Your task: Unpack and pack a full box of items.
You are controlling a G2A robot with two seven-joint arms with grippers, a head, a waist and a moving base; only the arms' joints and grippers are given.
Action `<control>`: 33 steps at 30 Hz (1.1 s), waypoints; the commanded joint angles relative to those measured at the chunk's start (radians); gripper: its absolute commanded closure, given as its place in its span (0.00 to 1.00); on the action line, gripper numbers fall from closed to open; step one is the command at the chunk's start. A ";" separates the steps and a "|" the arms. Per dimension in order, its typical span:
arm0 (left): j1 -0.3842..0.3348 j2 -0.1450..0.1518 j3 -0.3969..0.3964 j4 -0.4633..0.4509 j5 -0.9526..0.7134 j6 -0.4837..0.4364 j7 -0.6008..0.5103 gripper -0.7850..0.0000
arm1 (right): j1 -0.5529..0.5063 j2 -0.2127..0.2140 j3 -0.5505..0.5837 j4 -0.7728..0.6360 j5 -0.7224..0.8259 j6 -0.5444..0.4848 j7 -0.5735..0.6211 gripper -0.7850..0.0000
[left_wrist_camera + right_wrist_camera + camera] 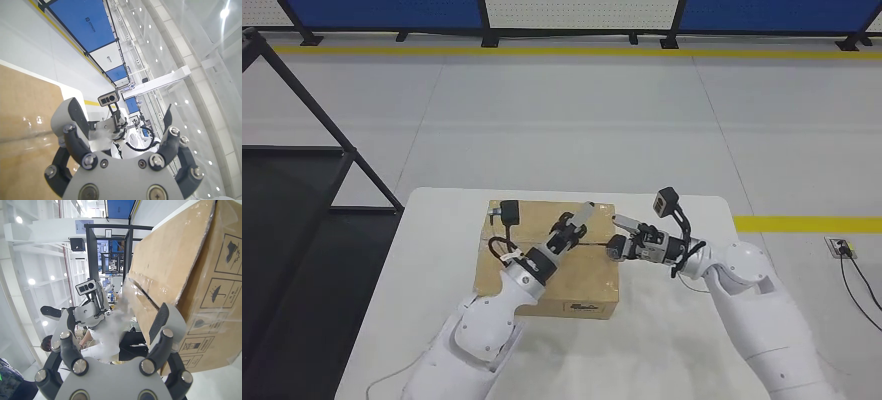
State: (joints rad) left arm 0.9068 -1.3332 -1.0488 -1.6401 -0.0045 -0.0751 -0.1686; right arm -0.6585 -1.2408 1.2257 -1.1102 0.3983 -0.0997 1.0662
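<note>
a closed brown cardboard box [542, 275] sits on a white table [672, 340], its far edge close to the table's far edge. a strip of glossy clear tape [143, 291] runs along the seam between the box's top flaps. one side wall of the box carries black printed handling symbols [217, 292].

the left gripper [580, 218] hangs over the box's top, near its far corner on the right arm's side, with its two grey fingers [79, 117] spread wide and nothing between them. the right gripper [616, 246] is at the box's top edge on the right arm's side, where the taped seam ends. its claw is also spread apart and holds nothing; one finger pad [160, 321] lies just beside that edge, and whether it touches cannot be told. the two grippers face each other across that corner of the box, near but apart.

the white tabletop reaches furthest from the box on the right arm's side and toward the robot, with a narrower strip on the left arm's side
</note>
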 commanded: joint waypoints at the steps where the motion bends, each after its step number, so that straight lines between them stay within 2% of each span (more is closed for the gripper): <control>1: 0.000 -0.002 -0.001 0.000 0.000 -0.001 -0.002 0.00 | 0.003 0.001 -0.001 0.003 0.001 0.001 0.000 0.00; 6: 0.005 -0.004 -0.018 -0.024 -0.005 -0.009 -0.002 0.00 | 0.010 0.000 -0.011 0.008 0.004 0.002 -0.003 0.00; 10: 0.049 0.006 -0.078 -0.082 -0.002 -0.025 -0.025 0.00 | 0.015 0.000 -0.016 0.014 0.008 -0.001 -0.001 0.00; 15: 0.149 0.035 -0.229 -0.146 0.008 -0.054 -0.122 0.00 | 0.024 0.000 -0.023 0.025 0.010 -0.006 0.007 0.00; 20: 0.252 0.070 -0.415 -0.190 0.032 0.014 -0.284 0.00 | 0.030 0.003 -0.024 0.034 0.007 -0.016 0.027 0.00; 27: 0.252 0.070 -0.415 -0.190 0.032 0.014 -0.284 0.00 | 0.031 0.006 -0.031 0.037 0.003 -0.027 0.036 0.00; 29: 0.257 0.069 -0.418 -0.176 -0.007 0.048 -0.278 0.00 | 0.033 0.005 -0.035 0.037 0.002 -0.029 0.037 0.00; 33: 0.210 0.067 -0.409 -0.124 -0.043 0.123 -0.284 0.00 | 0.041 0.004 -0.045 0.043 0.001 -0.029 0.037 0.00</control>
State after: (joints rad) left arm 1.1320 -1.2657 -1.4627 -1.7786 -0.0357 0.0299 -0.4450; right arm -0.6193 -1.2360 1.1828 -1.0683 0.3989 -0.1288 1.1034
